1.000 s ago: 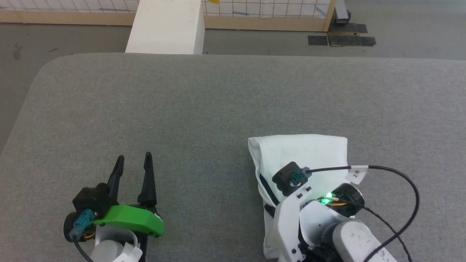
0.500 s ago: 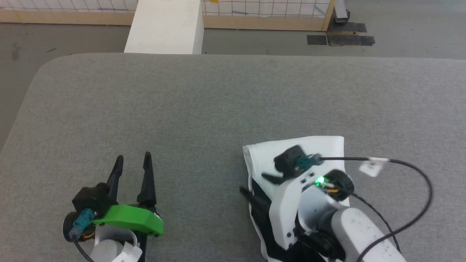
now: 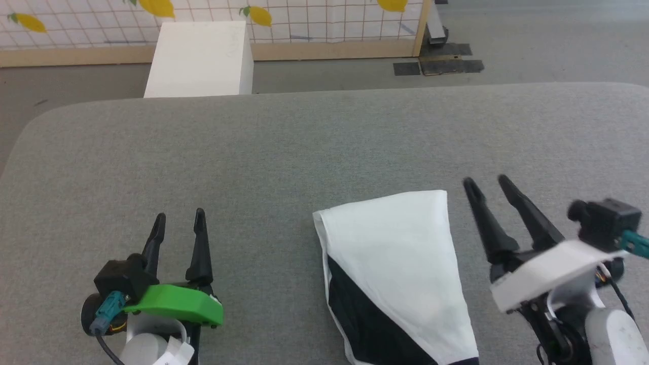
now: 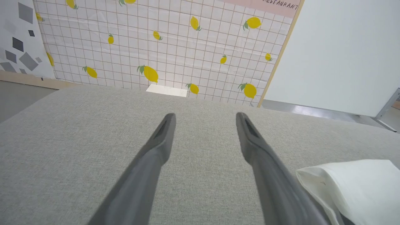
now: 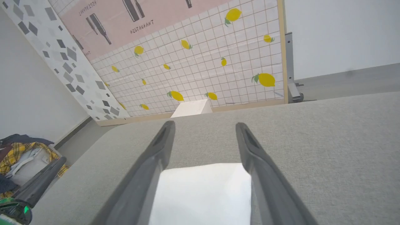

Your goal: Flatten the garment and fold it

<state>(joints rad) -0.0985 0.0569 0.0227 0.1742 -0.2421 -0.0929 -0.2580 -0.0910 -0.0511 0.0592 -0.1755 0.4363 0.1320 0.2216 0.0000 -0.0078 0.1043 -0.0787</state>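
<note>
The garment (image 3: 400, 253) lies folded into a compact wedge on the grey padded table (image 3: 304, 142), white on top with a black sleeve (image 3: 365, 317) showing at its near left. My right gripper (image 3: 485, 181) hovers just to its right, open and holding nothing. Through the right wrist view, the white fold (image 5: 203, 193) sits below and between the open gripper (image 5: 204, 125). My left gripper (image 3: 179, 217) rests open at the near left, well apart from the cloth. The garment's corner (image 4: 353, 184) shows beside the left gripper (image 4: 205, 116) in the left wrist view.
A white box (image 3: 200, 58) stands on the floor beyond the table's far edge, before a lemon-patterned panel (image 3: 304, 20). Black tape patches (image 3: 438, 53) mark the floor at the far right. A heap of clothes (image 5: 22, 156) lies off the table's left side.
My right gripper has drawn back from over the garment and swung to its right, fingers now pointing away. The garment lies uncovered. The head camera has shifted slightly; the left gripper stays put.
</note>
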